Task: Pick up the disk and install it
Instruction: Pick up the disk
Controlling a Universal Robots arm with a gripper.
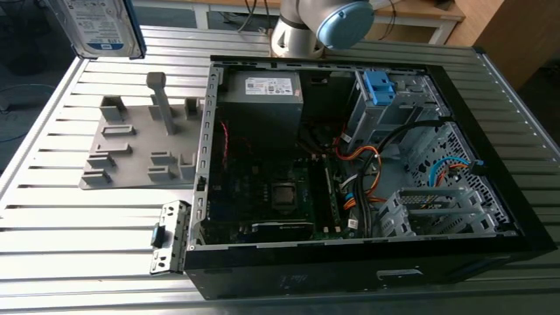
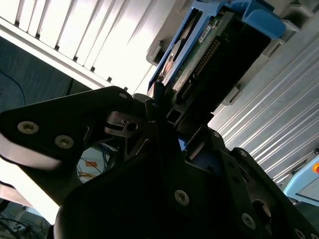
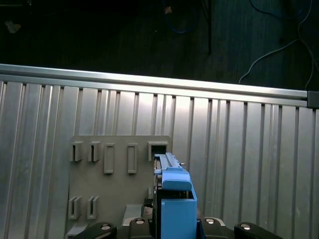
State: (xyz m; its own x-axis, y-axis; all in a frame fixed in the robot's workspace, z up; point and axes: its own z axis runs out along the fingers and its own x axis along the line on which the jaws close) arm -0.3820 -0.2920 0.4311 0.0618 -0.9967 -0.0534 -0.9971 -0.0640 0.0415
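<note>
Carrying: the disk is held aloft, off the table, at the exterior view's upper left.
End effector: in the second wrist view the end effector is clamped on the disk's blue caddy.
Below: grey slotted holder, with the disk over its edge in the first wrist view.
Nearby: open computer case, just beside the holder.
Handling, as judged: hold a firm grip, keep the disk square, and stay clear of the holder's upright post and the case rim.

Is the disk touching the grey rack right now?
Apart. In the exterior view the disk hangs clear above the grey rack, a plain gap between them.
</note>
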